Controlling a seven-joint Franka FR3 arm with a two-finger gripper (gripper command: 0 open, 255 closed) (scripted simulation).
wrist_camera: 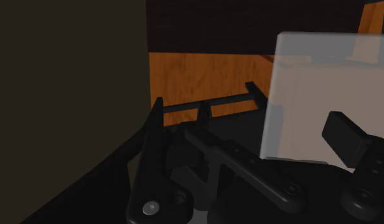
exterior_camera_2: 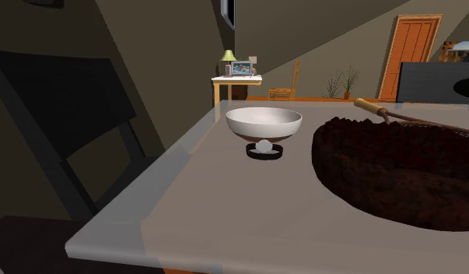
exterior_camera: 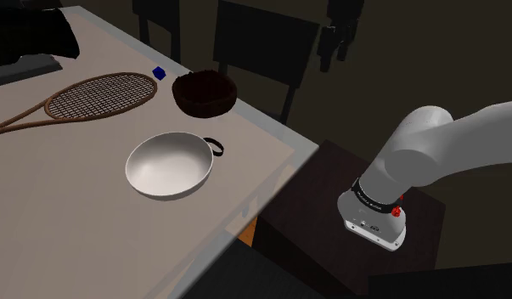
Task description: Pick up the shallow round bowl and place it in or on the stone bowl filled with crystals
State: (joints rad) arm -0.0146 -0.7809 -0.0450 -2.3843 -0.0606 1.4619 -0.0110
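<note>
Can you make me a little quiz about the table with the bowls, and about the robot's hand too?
1. True or false: the white bowl is already sitting inside the dark brown bowl.
2. Which thing lies on the table with the two bowls?
A) a tennis racket
B) a teapot
C) a shoe
3. Fill in the missing word: in the wrist view the black fingers stand ____ (open or shut), holding nothing.

Key
1. False. The white bowl stands on the table by itself, apart from the dark brown bowl.
2. A
3. open
</note>
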